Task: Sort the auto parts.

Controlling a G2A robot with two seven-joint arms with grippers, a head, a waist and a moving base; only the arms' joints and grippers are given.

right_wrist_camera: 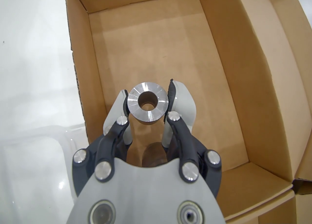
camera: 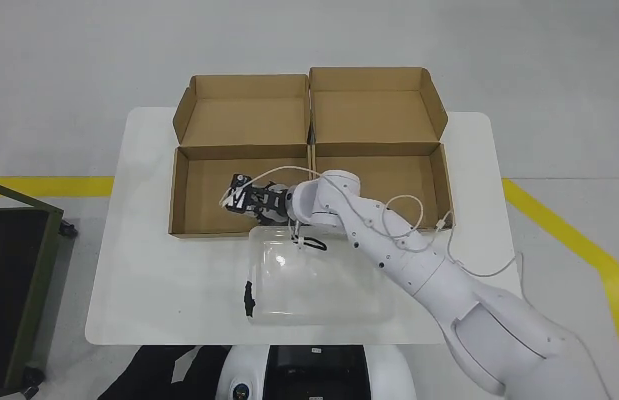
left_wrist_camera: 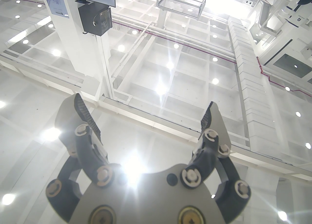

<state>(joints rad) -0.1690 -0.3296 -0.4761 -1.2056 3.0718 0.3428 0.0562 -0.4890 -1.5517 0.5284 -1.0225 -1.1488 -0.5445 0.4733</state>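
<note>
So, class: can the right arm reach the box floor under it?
Probably yes: the right arm hangs its jaws, shut on the metal ring, over the cardboard box, lid folded back.

industrial hall: yellow floor line [camera: 49, 186]

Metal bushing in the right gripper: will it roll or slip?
The bushing looks solid machined metal: probably heavy, rigid. Its smooth round wall may slip between the fingers, and it may roll on the box floor.
</note>
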